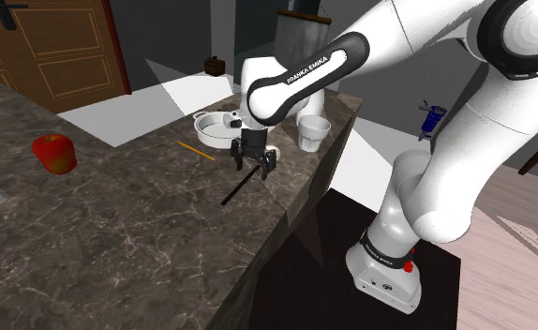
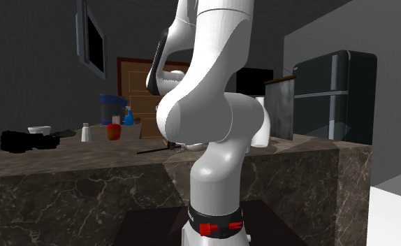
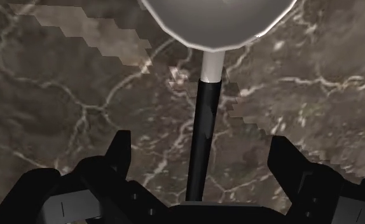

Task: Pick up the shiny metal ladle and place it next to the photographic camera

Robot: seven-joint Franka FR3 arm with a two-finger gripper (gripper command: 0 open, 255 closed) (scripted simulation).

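The fingers [image 3: 121,156] stand wide apart, astride the black handle without touching it. The ladle [image 3: 203,127] lies on the dark marbled bench [image 3: 60,95], near its edge. It has a pale grey bowl, a short white neck and a slim black shaft. It looks stiff, smooth, probably slippery and bowl-heavy, so a grip on the shaft close to the neck should limit tipping.
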